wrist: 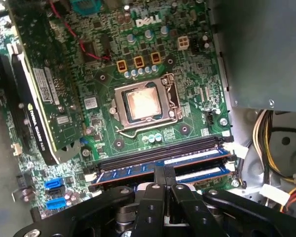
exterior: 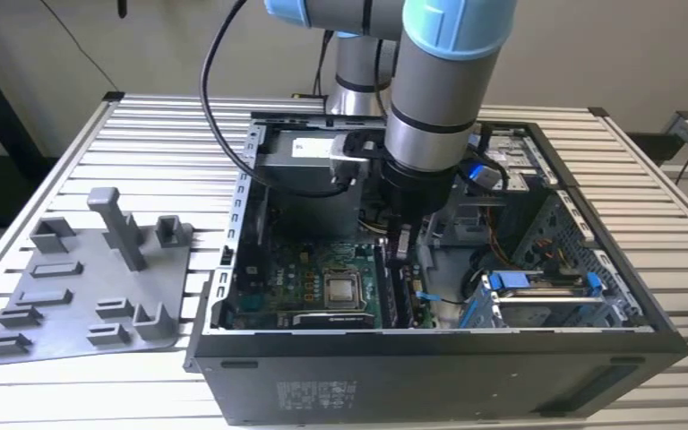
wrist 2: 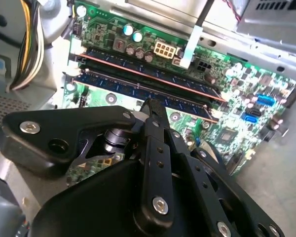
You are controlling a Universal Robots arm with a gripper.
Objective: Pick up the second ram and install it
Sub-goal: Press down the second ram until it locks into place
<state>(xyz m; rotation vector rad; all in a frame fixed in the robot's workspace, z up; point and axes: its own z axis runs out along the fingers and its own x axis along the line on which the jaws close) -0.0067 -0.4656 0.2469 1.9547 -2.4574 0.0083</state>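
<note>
My gripper (exterior: 399, 246) reaches down inside the open computer case (exterior: 440, 340), over the memory slots beside the processor socket (exterior: 344, 288). In both wrist views its black fingers are shut together. Their tips (wrist 2: 150, 104) rest on the top edge of the second ram (wrist 2: 113, 85), a long dark stick lying in the slot nearest the gripper (wrist: 164, 170). Part of that stick (wrist: 203, 173) shows beside the fingertips. Another memory stick (wrist 2: 153, 69) sits in the adjacent slot (wrist: 138, 169), parallel to it.
A graphics card (wrist: 34, 98) stands upright on the near side of the processor socket (wrist: 143, 103) in the exterior view. Yellow and white cables (wrist: 271, 143) hang by the slot ends. The grey power-supply box (exterior: 308, 166) is behind the gripper. A grey holder tray (exterior: 93, 287) lies outside the case at the exterior view's left.
</note>
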